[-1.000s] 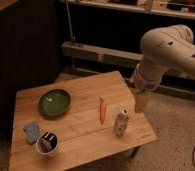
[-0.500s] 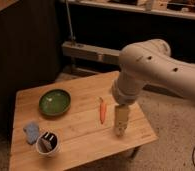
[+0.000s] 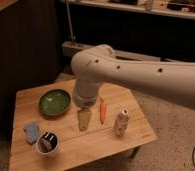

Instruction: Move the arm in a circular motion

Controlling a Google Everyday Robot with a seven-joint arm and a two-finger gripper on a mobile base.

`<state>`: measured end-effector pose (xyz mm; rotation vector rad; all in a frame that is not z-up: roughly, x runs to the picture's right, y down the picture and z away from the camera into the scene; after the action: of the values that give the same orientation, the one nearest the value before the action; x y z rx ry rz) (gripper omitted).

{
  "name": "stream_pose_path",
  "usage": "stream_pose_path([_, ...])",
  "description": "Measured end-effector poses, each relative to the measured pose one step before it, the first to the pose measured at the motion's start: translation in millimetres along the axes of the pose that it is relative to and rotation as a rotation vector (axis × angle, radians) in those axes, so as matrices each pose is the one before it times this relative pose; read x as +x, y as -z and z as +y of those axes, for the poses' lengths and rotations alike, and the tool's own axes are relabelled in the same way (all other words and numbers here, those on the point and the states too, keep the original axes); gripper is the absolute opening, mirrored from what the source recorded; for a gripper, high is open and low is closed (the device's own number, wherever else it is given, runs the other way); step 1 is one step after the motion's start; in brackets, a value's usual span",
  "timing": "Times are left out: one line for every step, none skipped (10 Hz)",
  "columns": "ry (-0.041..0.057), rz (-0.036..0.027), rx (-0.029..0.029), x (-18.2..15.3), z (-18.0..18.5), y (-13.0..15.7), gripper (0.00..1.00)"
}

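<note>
The arm (image 3: 141,72), cream-white with thick rounded segments and small dark holes, reaches in from the right across the wooden table (image 3: 91,145). Its wrist bends down over the table's middle. The yellowish blocky gripper (image 3: 84,120) hangs well above the tabletop, between the green plate (image 3: 54,102) and the carrot (image 3: 103,110). It holds nothing that I can see.
A small crumpled can or bottle (image 3: 121,123) stands right of the carrot. A white cup with dark items (image 3: 47,143) and a blue sponge (image 3: 32,132) sit near the front left corner. Dark cabinets and a shelf rise behind the table.
The arm has swung left and forward across the table. The gripper moved from beside the can at the right to a spot left of the carrot, near the green plate.
</note>
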<state>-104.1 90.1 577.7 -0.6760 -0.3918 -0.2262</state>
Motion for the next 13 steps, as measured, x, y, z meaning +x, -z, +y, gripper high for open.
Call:
stream_pose_path([0.03118,-0.01567,-0.00853,-18.15,-13.27,-9.41,0.8])
stream_pose_path([0.02252,-0.00965,-0.00526,-12.31,-11.68,-6.85,0.8])
stream_pose_path([0.02887,-0.01257,-0.00561,-15.93,-19.85,-8.13,0.8])
stream_pose_path([0.02586,-0.007,-0.0116,-11.29,-23.14,-9.24,0.8])
stream_pose_path([0.01448,-0.00063,-0.0078,-1.4,-15.94,-4.28,0.8])
stream_pose_path([0.00653,0.00037,-0.00096,3.22,-13.99,-1.65,0.8])
stream_pose_path([0.00402,-0.00091,0.0039,8.39,-16.21,0.16,0.8])
stream_pose_path([-0.00409,0.00331,0.01194,19.85,-18.55,4.29,0.8])
stream_pose_path([-0.00734,0.00966,0.01144,21.63,-12.83,6.43,0.8])
stream_pose_path([-0.00995,0.01287,0.01484,20.15,-10.85,6.07,0.8])
stream_pose_path([-0.01898,0.02063,0.02254,21.54,-9.1,10.54,0.8])
stream_pose_path([-0.02201,0.02396,0.01283,17.36,-1.28,9.72,0.8])
stream_pose_path([-0.03022,0.02491,0.0141,18.0,2.86,10.57,0.8])
